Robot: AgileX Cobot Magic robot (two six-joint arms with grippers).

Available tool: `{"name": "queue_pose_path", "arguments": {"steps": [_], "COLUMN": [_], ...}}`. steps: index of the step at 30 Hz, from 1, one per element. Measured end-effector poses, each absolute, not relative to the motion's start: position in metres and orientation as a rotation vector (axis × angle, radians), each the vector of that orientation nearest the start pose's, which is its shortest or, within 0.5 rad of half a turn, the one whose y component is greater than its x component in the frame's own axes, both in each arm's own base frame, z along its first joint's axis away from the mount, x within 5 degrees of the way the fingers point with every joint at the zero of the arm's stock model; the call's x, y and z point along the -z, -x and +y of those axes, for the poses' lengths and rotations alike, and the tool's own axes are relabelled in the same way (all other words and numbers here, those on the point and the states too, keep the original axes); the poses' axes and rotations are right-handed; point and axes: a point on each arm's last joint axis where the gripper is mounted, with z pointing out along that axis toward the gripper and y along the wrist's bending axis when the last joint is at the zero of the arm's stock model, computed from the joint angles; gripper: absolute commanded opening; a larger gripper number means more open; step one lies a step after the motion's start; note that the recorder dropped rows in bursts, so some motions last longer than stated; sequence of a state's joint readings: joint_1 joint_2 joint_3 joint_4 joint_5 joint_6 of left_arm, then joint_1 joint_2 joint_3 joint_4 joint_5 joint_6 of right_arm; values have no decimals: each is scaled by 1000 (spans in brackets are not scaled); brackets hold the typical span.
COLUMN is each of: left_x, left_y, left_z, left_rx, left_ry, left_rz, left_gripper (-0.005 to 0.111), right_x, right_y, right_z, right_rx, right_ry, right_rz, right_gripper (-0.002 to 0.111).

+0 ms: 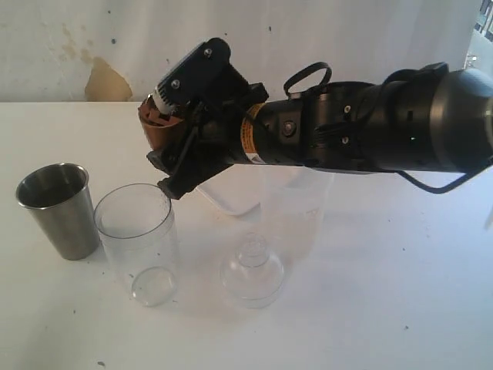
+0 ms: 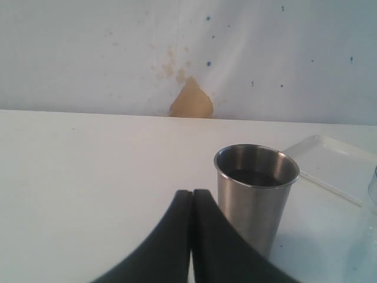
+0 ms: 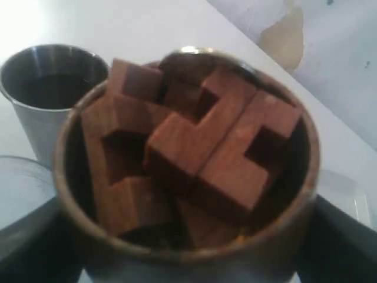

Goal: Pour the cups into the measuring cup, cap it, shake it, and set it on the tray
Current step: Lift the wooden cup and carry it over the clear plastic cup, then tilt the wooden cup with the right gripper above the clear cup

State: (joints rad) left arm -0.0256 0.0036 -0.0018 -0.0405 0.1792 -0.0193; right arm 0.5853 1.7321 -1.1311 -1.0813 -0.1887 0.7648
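The brown metal cup [image 1: 152,127] hangs nearly upright above the rim of the clear measuring cup [image 1: 137,240], with my right gripper [image 1: 172,127] shut on it. In the right wrist view the metal cup [image 3: 188,247] is full of brown wooden block pieces [image 3: 194,141]. The steel tumbler [image 1: 58,208] stands upright just left of the measuring cup. My left gripper [image 2: 192,196] is shut on nothing, well above the table beside the tumbler [image 2: 256,194]. A corner of the white tray [image 2: 333,166] lies behind the tumbler; the right arm covers most of the tray [image 1: 235,199] in the exterior view.
A clear dome-shaped cap [image 1: 253,270] sits on the table right of the measuring cup. A faint translucent tub [image 1: 299,206] stands under the right arm. A stained white wall [image 1: 108,46] closes off the back of the table.
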Motion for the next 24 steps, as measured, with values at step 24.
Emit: {"name": "queue_pose_path", "arguments": {"steps": [24], "left_x": [-197], "left_y": [-56], "left_z": [-2], "left_rx": [70], "left_ry": [22], "left_rz": [1665], "left_gripper": [1], "right_x": [-260], "right_y": [-323], "right_z": [233], "right_rx": [-61], "right_ry": [1301], "right_rz": [1479], "right_gripper": [0]}}
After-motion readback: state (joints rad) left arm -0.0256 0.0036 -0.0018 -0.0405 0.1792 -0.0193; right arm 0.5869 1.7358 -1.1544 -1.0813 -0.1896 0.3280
